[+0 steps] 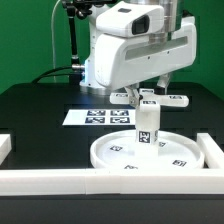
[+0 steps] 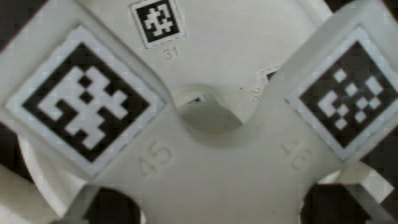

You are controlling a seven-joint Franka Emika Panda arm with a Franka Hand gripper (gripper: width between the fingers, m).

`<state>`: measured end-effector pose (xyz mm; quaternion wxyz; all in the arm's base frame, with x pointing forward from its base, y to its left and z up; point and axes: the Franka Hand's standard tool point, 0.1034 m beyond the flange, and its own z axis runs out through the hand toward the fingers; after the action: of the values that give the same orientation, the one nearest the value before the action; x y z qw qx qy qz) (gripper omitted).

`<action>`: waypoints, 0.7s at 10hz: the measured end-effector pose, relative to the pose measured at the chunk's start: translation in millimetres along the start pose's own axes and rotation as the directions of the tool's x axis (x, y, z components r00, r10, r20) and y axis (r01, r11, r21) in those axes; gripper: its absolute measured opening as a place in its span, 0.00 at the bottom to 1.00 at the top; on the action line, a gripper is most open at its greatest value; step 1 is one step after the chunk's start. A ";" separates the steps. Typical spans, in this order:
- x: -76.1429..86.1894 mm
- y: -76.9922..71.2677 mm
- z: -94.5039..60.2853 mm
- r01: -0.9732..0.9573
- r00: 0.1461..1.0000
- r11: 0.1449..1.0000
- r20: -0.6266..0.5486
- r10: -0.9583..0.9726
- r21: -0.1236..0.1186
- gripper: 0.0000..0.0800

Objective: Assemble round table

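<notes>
The large rimmed round disc (image 1: pixel 150 155) lies flat on the black table. The short cylinder leg (image 1: pixel 147 127) stands upright on its middle, a tag facing the camera. The cross-shaped foot piece (image 1: pixel 176 99) sits on top of the leg, its tagged arms spread out level. My gripper (image 1: pixel 148 93) reaches down from above onto the foot. In the wrist view the foot piece (image 2: pixel 214 150) fills the picture, with tags on its arms and a round hub. The dark fingers (image 2: pixel 118 205) flank one arm of it, so my gripper (image 2: pixel 222 208) is shut on it.
The marker board (image 1: pixel 98 116) lies behind the disc toward the exterior view's left. The white border wall (image 1: pixel 60 181) runs along the front and up the exterior view's right side (image 1: pixel 212 150). A green backdrop stands behind the table.
</notes>
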<state>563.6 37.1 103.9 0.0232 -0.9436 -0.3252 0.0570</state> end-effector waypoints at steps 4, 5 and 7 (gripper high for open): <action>0.0 0.0 0.0 0.000 1.000 1.000 0.000 0.000 0.000 0.56; 0.0 0.0 0.0 0.000 1.000 1.000 0.000 0.000 0.000 0.56; 0.0 0.0 0.0 0.000 1.000 1.000 0.000 0.000 0.000 0.56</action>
<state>563.6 37.1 103.9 0.0232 -0.9437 -0.3251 0.0570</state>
